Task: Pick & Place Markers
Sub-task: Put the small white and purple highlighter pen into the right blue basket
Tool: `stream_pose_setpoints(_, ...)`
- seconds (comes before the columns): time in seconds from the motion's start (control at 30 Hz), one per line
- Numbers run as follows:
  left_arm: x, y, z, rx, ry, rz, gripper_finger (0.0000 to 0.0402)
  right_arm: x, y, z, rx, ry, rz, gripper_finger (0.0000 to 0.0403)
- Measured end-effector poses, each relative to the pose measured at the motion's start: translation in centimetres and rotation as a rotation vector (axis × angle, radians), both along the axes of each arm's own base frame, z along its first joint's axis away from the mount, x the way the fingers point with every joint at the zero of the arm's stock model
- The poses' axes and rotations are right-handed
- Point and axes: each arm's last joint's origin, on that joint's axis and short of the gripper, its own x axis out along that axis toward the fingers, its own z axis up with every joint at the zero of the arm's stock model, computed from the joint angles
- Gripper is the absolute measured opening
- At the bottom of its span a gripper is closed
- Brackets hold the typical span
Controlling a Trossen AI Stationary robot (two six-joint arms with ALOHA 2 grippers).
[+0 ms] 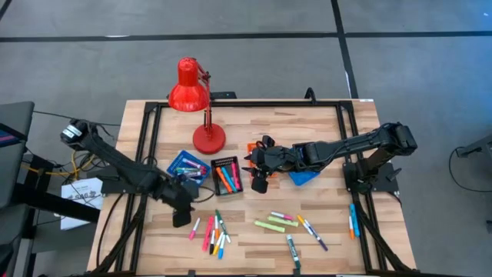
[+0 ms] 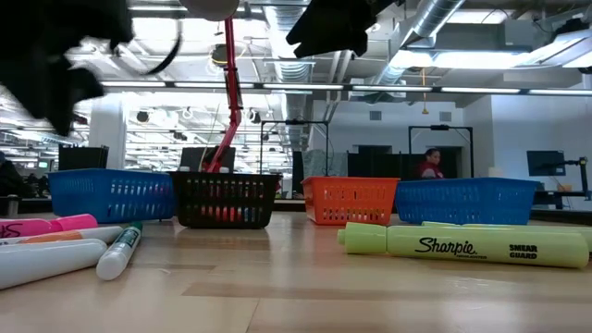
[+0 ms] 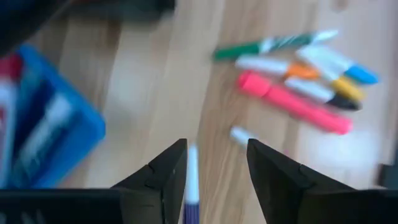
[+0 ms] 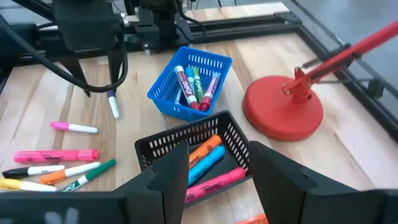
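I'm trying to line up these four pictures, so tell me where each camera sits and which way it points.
High view: above the table, looking straight down; both arms show, the left hand and right hand over the wood.
Low view: at tabletop level, looking across at the baskets and room; dark arm parts hang in from above.
Left wrist view: on the left arm, looking down between its open fingers at loose markers.
Right wrist view: on the right arm, facing the black basket between its fingers.
Shared: the red lamp and blue basket appear in the high and right wrist views.

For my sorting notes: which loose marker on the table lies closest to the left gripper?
The purple-tipped white marker, directly under the open left gripper; the other loose ones lie farther away in a cluster.
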Motion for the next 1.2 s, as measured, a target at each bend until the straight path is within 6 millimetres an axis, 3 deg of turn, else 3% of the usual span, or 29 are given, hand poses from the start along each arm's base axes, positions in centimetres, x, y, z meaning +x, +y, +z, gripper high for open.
stream_pose_setpoints(0.17, -2.3, -0.5, -3.1, -0.03, 0.096, 0.138, 0.0163, -0.3, 0.0, -0.4, 0.042, 0.036, -0.033, 0.0155)
stream_pose_setpoints(0.37, -4.1, -0.9, -5.2, -0.014, 0.135, 0.101, 0.0163, 0.3, 0.0, -1.4, 0.047, 0.059, -0.04, 0.0155)
stream_pose_setpoints(0.57, -4.6, -0.6, -6.9, -0.032, 0.107, 0.09, 0.0163, 1.3, 0.1, -2.8, 0.044, 0.072, -0.042, 0.0155)
stream_pose_setpoints(0.8, -5.1, -0.2, -8.2, -0.038, 0.079, 0.08, 0.016, 1.2, 0.2, -2.8, 0.043, 0.08, -0.041, 0.0155)
stream_pose_setpoints(0.93, -5.3, 0.0, -8.5, 0.004, 0.066, 0.051, 0.0126, 1.2, 0.4, -2.9, 0.043, 0.082, -0.035, 0.0155)
stream_pose_setpoints(1.13, -5.0, 0.1, -8.4, 0.077, 0.004, 0.006, 0.0039, 1.2, 0.4, -2.9, 0.043, 0.083, -0.035, 0.0155)
stream_pose_setpoints(1.2, -4.9, 0.1, -8.5, 0.102, -0.035, 0.028, 0.0032, 1.2, 0.4, -2.9, 0.043, 0.082, -0.036, 0.0155)
